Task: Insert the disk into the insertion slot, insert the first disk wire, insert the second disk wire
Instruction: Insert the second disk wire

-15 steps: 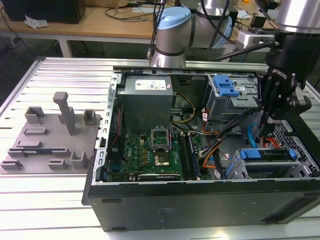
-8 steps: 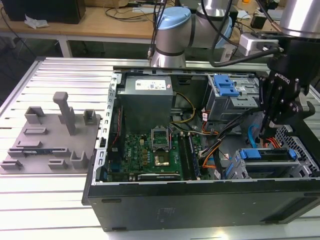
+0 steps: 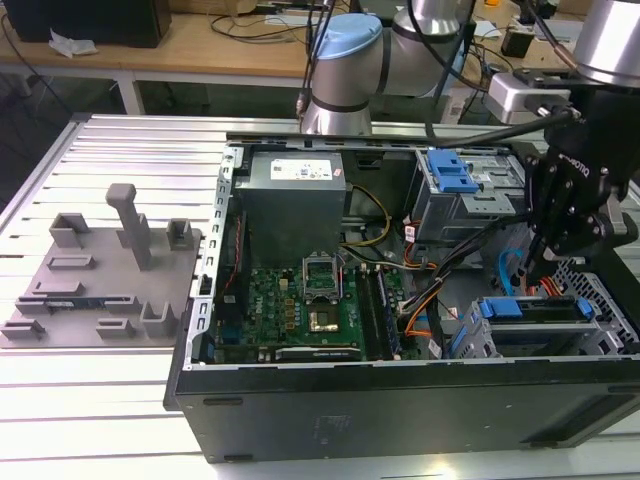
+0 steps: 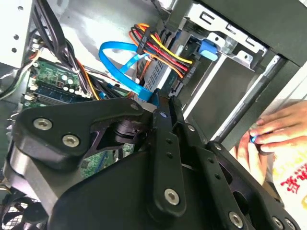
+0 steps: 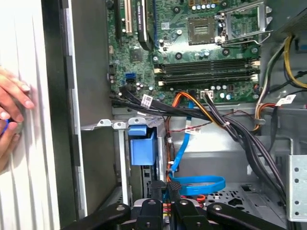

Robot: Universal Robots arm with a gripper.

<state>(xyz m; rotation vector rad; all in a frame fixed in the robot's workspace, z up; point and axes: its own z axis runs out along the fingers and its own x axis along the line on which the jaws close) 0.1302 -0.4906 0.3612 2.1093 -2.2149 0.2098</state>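
With the disk [image 3: 533,309] seated in the insertion slot [image 3: 590,330], the blue wire [image 5: 199,184] is being pinched between the gripper [image 5: 169,188] fingers, best kept square to its connector.

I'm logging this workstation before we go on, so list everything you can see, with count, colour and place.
Computer case: one, black, open, on the slatted table.
Motherboard: one, green, on the case floor.
Power supply: one, grey, at the case's far wall.
Disk: one, blue-framed, seated in the insertion slot, at the exterior view's right.
Tall drive cage: one, grey with blue latch, far corner.
Flat data cable: one, blue, looped beside the gripper.
Fixture plate: one, grey, at the exterior view's left.
Person's hands: two, fingering a small blue thing outside the case.
Gripper: one, black, fingers pinched on the blue cable's end.
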